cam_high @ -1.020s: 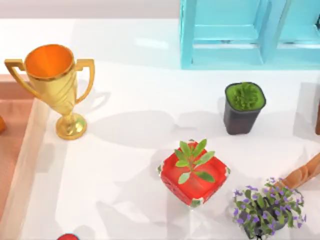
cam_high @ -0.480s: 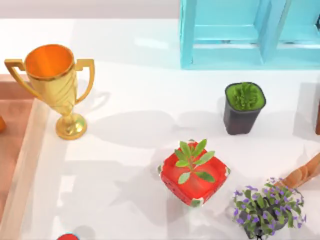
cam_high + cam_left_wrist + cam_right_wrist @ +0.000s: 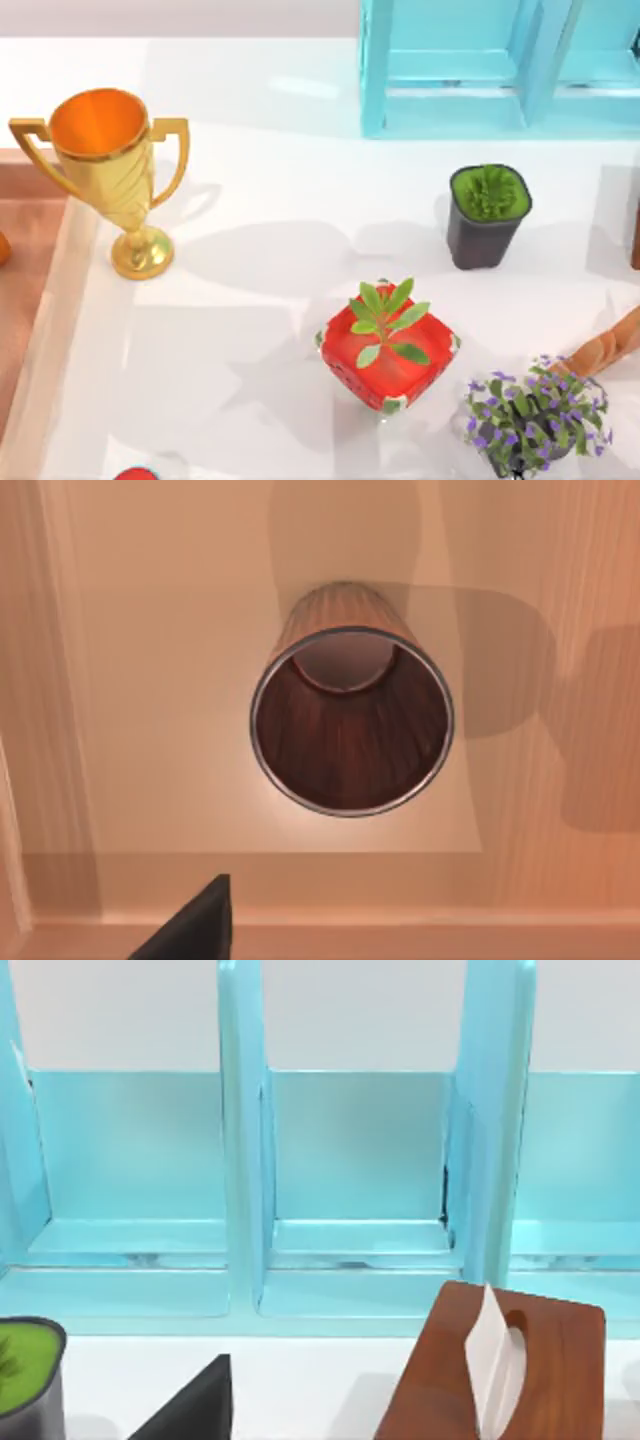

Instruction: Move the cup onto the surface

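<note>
Cup directly beneath the left claw, upright on the brown wooden area.

The cup [image 3: 350,720] stands open-mouthed under the left claw [image 3: 195,925], whose dark finger tip sits clear of its rim; how far that claw is open I cannot tell. The right claw [image 3: 195,1405] faces the turquoise frame [image 3: 245,1160], with a wooden tissue box [image 3: 495,1375] beside it; its opening I cannot tell either.

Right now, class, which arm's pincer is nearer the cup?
Left. The left wrist view looks straight down into the cup, upright on the brown wooden area, so that pincer hangs above it. The right wrist view faces the turquoise frame, away from it.
</note>
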Robot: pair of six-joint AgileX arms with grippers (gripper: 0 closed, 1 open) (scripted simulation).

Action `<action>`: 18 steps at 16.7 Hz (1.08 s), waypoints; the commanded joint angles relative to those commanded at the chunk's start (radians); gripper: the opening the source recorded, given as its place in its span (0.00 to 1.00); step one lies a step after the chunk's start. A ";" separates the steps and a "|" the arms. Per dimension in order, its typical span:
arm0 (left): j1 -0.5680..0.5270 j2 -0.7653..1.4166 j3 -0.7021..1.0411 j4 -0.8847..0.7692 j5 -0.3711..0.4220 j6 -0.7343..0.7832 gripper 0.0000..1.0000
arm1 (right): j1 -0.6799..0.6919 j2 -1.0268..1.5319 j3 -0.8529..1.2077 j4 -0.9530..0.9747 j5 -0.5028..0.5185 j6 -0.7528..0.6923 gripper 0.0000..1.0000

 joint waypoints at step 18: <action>0.006 0.085 -0.315 0.400 0.000 0.007 1.00 | 0.000 0.000 0.000 0.000 0.000 0.000 1.00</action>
